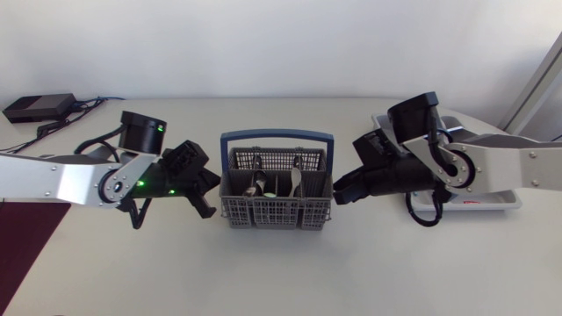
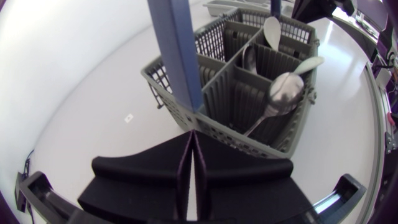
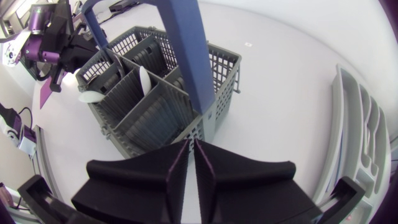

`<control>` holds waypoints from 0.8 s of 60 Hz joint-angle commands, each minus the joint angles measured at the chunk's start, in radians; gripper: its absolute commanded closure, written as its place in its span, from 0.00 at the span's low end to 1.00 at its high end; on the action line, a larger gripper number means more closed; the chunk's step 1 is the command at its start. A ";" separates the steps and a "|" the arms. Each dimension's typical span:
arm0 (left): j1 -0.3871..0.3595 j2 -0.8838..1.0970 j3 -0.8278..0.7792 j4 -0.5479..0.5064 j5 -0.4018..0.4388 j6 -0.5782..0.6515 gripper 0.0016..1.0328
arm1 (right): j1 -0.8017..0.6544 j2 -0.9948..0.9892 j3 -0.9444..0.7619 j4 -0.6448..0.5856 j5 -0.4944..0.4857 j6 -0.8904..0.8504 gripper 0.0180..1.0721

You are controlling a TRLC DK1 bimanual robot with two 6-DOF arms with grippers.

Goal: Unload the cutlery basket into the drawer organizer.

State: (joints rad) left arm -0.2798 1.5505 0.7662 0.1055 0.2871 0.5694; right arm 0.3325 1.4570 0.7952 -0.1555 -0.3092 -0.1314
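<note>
The cutlery basket (image 1: 277,213) stands on the tabletop (image 1: 290,281) right between my two arms, and I read that as the reason both are moving close to it: each can reach it from its own side. My left gripper (image 2: 193,149) has its two wedge fingers pressed flat together with nothing between them. Its tips sit just short of the basket's near wall, close to where the blue handle (image 2: 177,56) meets the rim. My right gripper (image 3: 191,149) mirrors it from the opposite side, also closed flat and empty, with the basket's mesh corner just ahead of it. The drawer organizer (image 3: 364,130) lies beside and behind the right gripper, so I judge that arm better placed to do the dropping off. The basket itself is grey slotted plastic, split into several compartments by ribbed dividers, with the handle arching over the middle. Several spoons (image 2: 285,93) stand in the compartments farther from the left gripper, bowls up and leaning against the walls and dividers. Nothing looks lifted out yet. I expect either gripper has to open before it can pinch a spoon's bowl.
</note>
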 commanded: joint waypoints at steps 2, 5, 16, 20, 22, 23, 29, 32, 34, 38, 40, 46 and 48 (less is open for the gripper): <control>0.022 -0.121 -0.038 -0.030 0.011 0.004 0.95 | -0.021 -0.064 -0.048 0.010 -0.002 -0.007 0.78; 0.025 -0.170 -0.041 -0.053 0.009 0.017 0.91 | -0.027 -0.089 -0.062 0.008 -0.002 -0.010 0.70; -0.021 -0.316 -0.039 -0.124 -0.011 0.026 0.72 | -0.032 -0.170 -0.097 -0.004 0.007 -0.014 0.53; -0.078 -0.345 -0.039 -0.136 -0.051 0.047 0.66 | -0.030 -0.196 -0.108 -0.016 0.007 -0.027 0.45; -0.108 -0.352 -0.039 -0.141 -0.075 0.058 0.64 | -0.030 -0.210 -0.114 -0.021 0.007 -0.031 0.42; -0.125 -0.356 -0.038 -0.141 -0.088 0.067 0.64 | -0.030 -0.216 -0.119 -0.022 0.007 -0.036 0.40; -0.222 -0.349 -0.024 -0.142 -0.163 0.124 0.64 | -0.020 -0.251 -0.143 -0.027 0.007 -0.051 0.39; -0.265 -0.337 -0.007 -0.145 -0.189 0.150 0.64 | -0.016 -0.270 -0.159 -0.030 0.007 -0.060 0.39; -0.286 -0.329 0.007 -0.145 -0.197 0.162 0.64 | -0.015 -0.277 -0.168 -0.030 0.007 -0.066 0.39; -0.323 -0.299 0.045 -0.158 -0.209 0.182 0.64 | -0.010 -0.296 -0.185 -0.033 0.012 -0.074 0.39; -0.335 -0.277 0.068 -0.170 -0.212 0.190 0.64 | -0.009 -0.302 -0.194 -0.032 0.012 -0.080 0.39; -0.372 -0.196 0.145 -0.201 -0.224 0.219 0.64 | -0.006 -0.330 -0.221 -0.032 0.013 -0.094 0.39; -0.384 -0.173 0.162 -0.201 -0.232 0.236 0.64 | -0.006 -0.339 -0.228 -0.032 0.013 -0.096 0.39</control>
State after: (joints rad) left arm -0.6392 1.3201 0.8665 -0.0822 0.0689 0.7521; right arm 0.3195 1.1408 0.6018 -0.1799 -0.3050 -0.2020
